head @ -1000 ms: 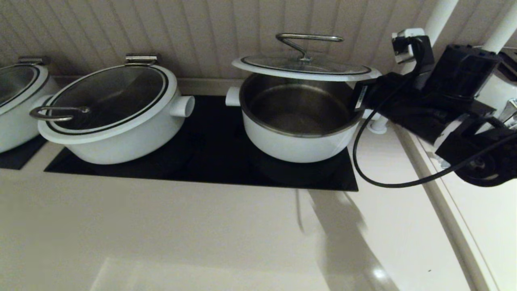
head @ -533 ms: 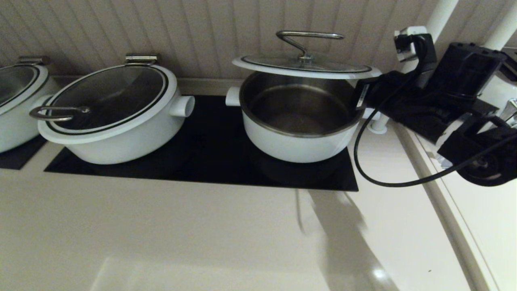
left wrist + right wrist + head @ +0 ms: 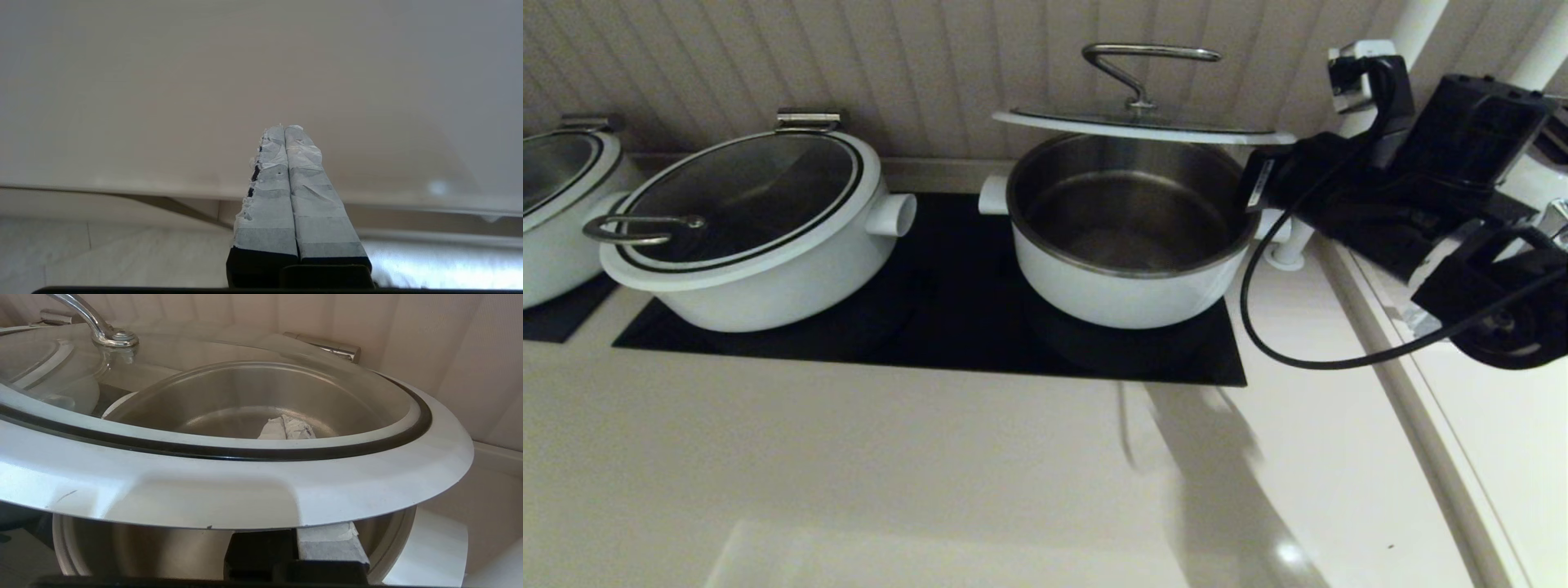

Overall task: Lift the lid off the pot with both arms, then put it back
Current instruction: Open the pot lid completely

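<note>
Currently lift step: right gripper (image 3: 286, 430), jaws closed under the lid (image 3: 1143, 126) rim, holds it above the pot (image 3: 1127, 237). Left gripper (image 3: 284, 130) moving, jaws closed empty. Next probably raising it slightly higher.

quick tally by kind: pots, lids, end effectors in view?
Pots: 3: deep pot, wider shallow pot, partial pot at the left edge.
Lids: 3: raised lid, two seated.
End effectors: 2: left end effector, right end effector.
Total: 8
</note>
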Robot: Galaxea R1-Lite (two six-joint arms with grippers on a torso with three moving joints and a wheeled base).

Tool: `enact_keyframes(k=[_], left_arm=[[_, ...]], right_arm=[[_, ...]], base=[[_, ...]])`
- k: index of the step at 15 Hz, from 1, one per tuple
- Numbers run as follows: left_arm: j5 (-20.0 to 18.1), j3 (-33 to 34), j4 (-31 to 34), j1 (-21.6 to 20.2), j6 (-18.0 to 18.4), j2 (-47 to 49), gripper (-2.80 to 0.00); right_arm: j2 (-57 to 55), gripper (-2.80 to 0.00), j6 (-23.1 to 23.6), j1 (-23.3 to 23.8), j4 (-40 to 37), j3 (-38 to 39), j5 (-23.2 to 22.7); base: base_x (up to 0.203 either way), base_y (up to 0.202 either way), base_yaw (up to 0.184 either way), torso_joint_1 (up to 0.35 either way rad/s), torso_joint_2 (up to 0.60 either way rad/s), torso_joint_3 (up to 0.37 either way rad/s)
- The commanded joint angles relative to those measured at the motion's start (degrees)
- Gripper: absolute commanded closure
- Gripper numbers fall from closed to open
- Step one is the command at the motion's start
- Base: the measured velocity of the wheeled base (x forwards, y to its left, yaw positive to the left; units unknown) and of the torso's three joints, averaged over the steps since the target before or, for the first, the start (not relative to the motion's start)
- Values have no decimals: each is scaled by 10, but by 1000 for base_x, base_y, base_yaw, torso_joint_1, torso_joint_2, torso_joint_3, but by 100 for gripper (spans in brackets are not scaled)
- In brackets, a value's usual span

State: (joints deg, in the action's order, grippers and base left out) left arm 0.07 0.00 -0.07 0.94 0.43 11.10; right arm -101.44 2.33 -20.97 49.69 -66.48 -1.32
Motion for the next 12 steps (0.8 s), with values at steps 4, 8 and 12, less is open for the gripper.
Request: enact_keyframes(k=[4,8,12], left_arm=[[0,0,0,-3,-1,-79,0],[0,0,1,-3,-3,-111,0],[0,0,1,-3,-3,-111,0]], right_arm=[[1,0,0,2,3,-1,0],[5,0,0,6,2,-9,-1],[5,0,0,8,-1,-28,-1]], base=[[0,0,0,0,0,0],[0,0,0,0,0,0],[0,0,0,0,0,0]])
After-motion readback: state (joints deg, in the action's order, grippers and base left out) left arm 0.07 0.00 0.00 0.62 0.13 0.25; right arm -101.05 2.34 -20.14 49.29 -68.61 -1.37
